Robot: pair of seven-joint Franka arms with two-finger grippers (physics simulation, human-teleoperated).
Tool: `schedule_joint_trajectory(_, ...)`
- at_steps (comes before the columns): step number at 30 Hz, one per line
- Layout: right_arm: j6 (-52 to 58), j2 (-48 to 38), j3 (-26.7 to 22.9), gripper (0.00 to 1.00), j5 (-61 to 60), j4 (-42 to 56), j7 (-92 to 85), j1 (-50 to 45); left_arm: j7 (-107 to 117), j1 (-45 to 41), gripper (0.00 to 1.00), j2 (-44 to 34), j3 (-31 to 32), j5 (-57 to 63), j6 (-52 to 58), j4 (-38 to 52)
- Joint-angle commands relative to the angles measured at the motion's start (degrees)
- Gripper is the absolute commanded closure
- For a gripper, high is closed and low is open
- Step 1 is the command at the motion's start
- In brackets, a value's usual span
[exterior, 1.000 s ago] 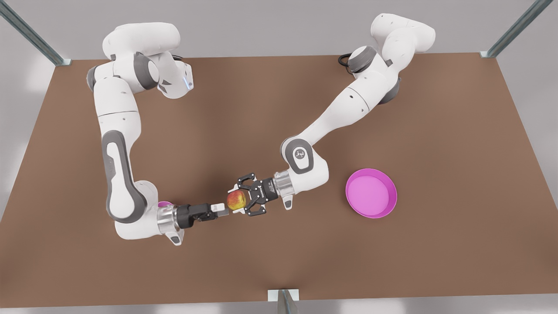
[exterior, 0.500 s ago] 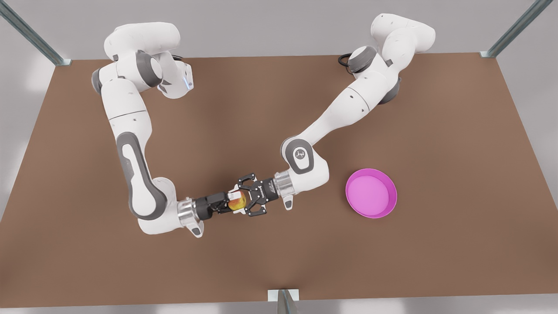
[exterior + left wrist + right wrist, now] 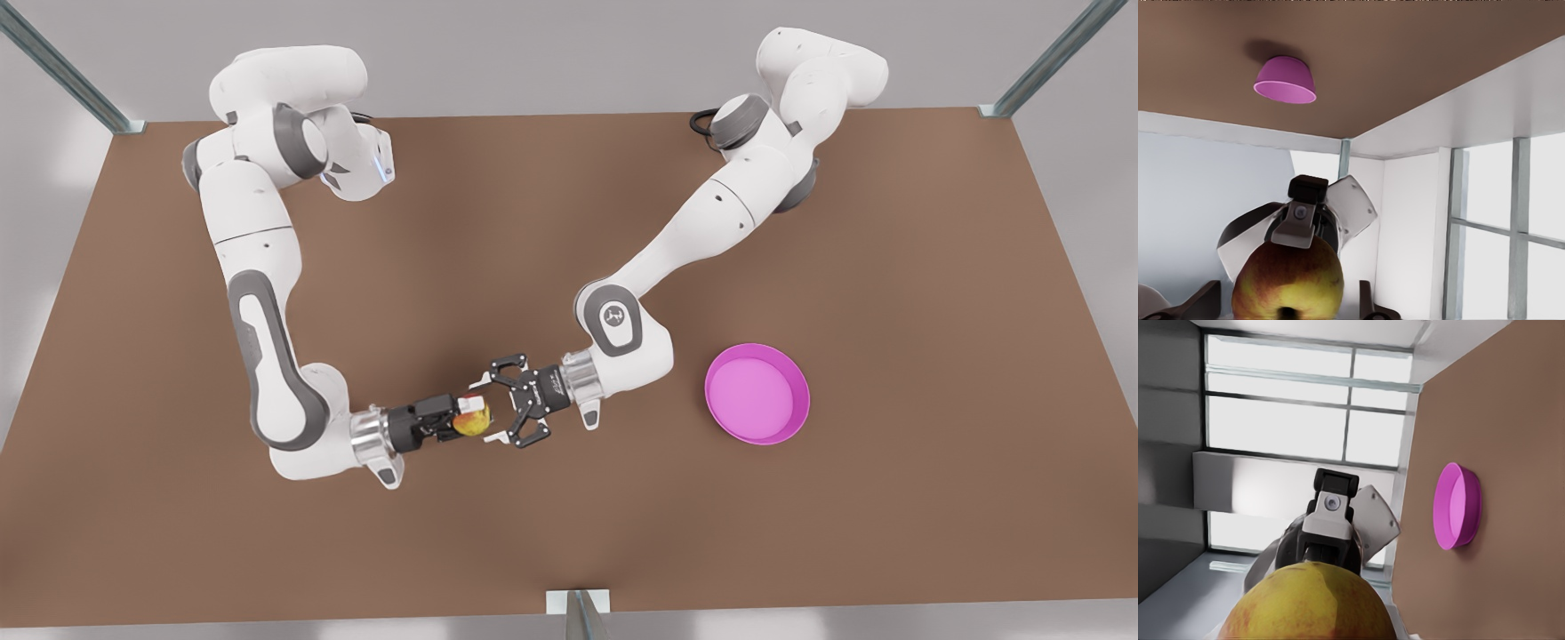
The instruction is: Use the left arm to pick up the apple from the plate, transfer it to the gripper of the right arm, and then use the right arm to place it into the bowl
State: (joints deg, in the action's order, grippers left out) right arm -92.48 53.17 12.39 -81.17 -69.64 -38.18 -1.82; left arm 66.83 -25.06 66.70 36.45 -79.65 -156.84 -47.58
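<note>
The yellow-green, red-blushed apple (image 3: 473,420) hangs above mid-table. My right gripper (image 3: 462,416) comes from the front view's left and is shut on it; the left wrist view shows the apple (image 3: 1288,280) between the left gripper's dark fingers (image 3: 1363,303). My left gripper (image 3: 494,411) faces it from the front view's right, fingers spread wide on either side of the apple, apart from it. The apple (image 3: 1308,607) looms close in the right wrist view. The pink plate (image 3: 756,391) sits on the table to the left arm's right in the front view. The pink bowl (image 3: 1458,505) lies behind the right arm.
The brown table (image 3: 569,222) reaches metal frame posts at its far corners (image 3: 116,120) and a bracket at the middle of its near edge (image 3: 578,604). Both arms' elbows stand raised over the table's rear half.
The right arm took the apple from between the left gripper's fingers, then drew back a little to the left with the apple in it. The left gripper opened and shifted only slightly.
</note>
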Motion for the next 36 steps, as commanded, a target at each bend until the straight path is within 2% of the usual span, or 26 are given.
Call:
schedule_joint_trajectory(1, 1.25, -0.08, 0.0, 0.32, 2.77, 0.03, -5.15, 1.46, -0.39, 0.37, 0.0, -0.25, -0.06, 0.11, 0.13, -0.31)
schedule_joint_trajectory(3, 2.39, -0.08, 0.0, 0.32, 3.65, 0.03, -5.5, 3.31, -0.3, 3.7, 0.0, -1.39, 0.11, 0.46, 0.48, -4.0)
schedule_joint_trajectory(5, 3.53, -0.17, 0.09, 0.32, 7.16, 0.03, -5.68, 5.59, -0.47, 11.42, 0.0, -10.5, 0.03, 0.81, 4.42, -19.6)
schedule_joint_trajectory(6, 3.71, -0.17, 0.09, 0.32, 10.86, 0.03, -7.17, 7.35, -1.62, 21.1, 0.0, -18.35, -0.15, 5.99, 15.4, -32.74)
schedule_joint_trajectory(7, 3.71, -0.17, 0.09, 0.32, 13.75, 0.03, -9.36, 8.23, -1.36, 26.55, 0.0, -22.39, -0.24, 16.43, 22.35, -38.01)
schedule_joint_trajectory(8, 3.71, -0.17, 0.09, 0.32, 18.24, -0.06, -11.82, 10.07, -0.04, 31.82, 0.0, -26.26, -0.59, 36.11, 33.33, -39.78)
schedule_joint_trajectory(9, 3.71, -0.26, 0.09, 0.32, 21.84, 0.12, -12.36, 11.66, -0.65, 36.66, 0.0, -27.14, -0.06, 52.21, 47.3, -35.84)
schedule_joint_trajectory(10, 3.54, -0.78, -0.52, 0.32, 25.62, 1.35, -12.36, 12.1, -4.07, 38.51, 0.0, -27.14, -0.15, 60.48, 58.82, -30.73)
schedule_joint_trajectory(11, 3.45, -0.87, -0.44, 0.32, 29.14, 1.79, -12.79, 13.94, -4.78, 40.36, 0.0, -27.23, -0.24, 70.76, 65.6, -26.16)
schedule_joint_trajectory(13, 3.01, -0.87, -0.53, 0.32, 34.5, 2.67, -13.06, 15.44, -16.96, 41.85, 0.0, -30.83, 0.47, 79.82, 67.01, -25.28)
schedule_joint_trajectory(15, 0.9, -0.87, -0.53, 0.32, 38.98, 3.63, -15.87, 16.58, -42.2, 47.03, 0.0, -36.37, 0.2, 80.71, 70.35, -24.75)
schedule_joint_trajectory(16, 0.46, -0.79, -0.53, 0.32, 39.95, 3.55, -16.57, 16.76, -52.54, 47.65, 0.0, -39.87, -1.28, 80.53, 70.35, -25.19)
schedule_joint_trajectory(17, -0.5, -0.79, -0.53, 0.32, 41.71, 3.46, -16.66, 17.2, -65.04, 43.63, 0.0, -46.28, -9.79, 80.36, 70.44, -26.93)
schedule_joint_trajectory(18, -1.65, -0.79, -0.53, 0.32, 43.56, 3.46, -16.93, 17.28, -71.66, 34.66, 0.0, -51.93, -20.88, 80.44, 70.35, -28.88)
schedule_joint_trajectory(19, -3.4, -0.61, -0.53, 0.32, 45.14, 3.28, -18.42, 17.9, -71.84, 28.94, 0.0, -55.79, -26.95, 80.62, 69.74, -31.33)
schedule_joint_trajectory(21, -4.99, -0.61, -0.53, 0.32, 47.16, 3.19, -18.95, 18.08, -71.75, 27.26, 0.0, -61.95, -26.96, 86.15, 69.38, -36.17)
schedule_joint_trajectory(22, -4.9, -0.7, -0.53, 0.32, 47.86, 3.11, -18.95, 18.16, -71.67, 27.17, 0.0, -61.78, -26.96, 86.95, 69.47, -36.44)
schedule_joint_trajectory(24, -4.46, -0.61, -0.52, 0.32, 49.53, 2.93, -19.47, 18.6, -70.52, 25.59, 0.0, -56.86, -26.69, 87.48, 69.91, -31.87)
schedule_joint_trajectory(26, -4.37, -0.79, -0.44, 0.32, 51.55, 2.76, -19.74, 18.78, -70.61, 25.68, 0.0, -54.66, -26.69, 87.56, 69.56, -31.61)
schedule_joint_trajectory(31, -4.2, -1.14, 0.18, 0.31, 56.91, 1.26, -21.49, 19.75, -71.05, 25.86, 0.0, -54.65, -26.78, 87.48, 69.47, -31.61)
schedule_joint_trajectory(35, -4.2, -1.4, 0.35, 0.29, 56.74, 0.29, -21.58, 19.75, -71.14, 25.77, 0.0, -52.54, -26.78, 87.56, 67.98, -31.34)
schedule_joint_trajectory(36, -4.2, -1.31, 0.35, 0.12, 56.74, 0.21, -21.58, 19.75, -71.14, 25.94, 0.0, -52.11, -26.87, 87.56, 67.89, -31.34)
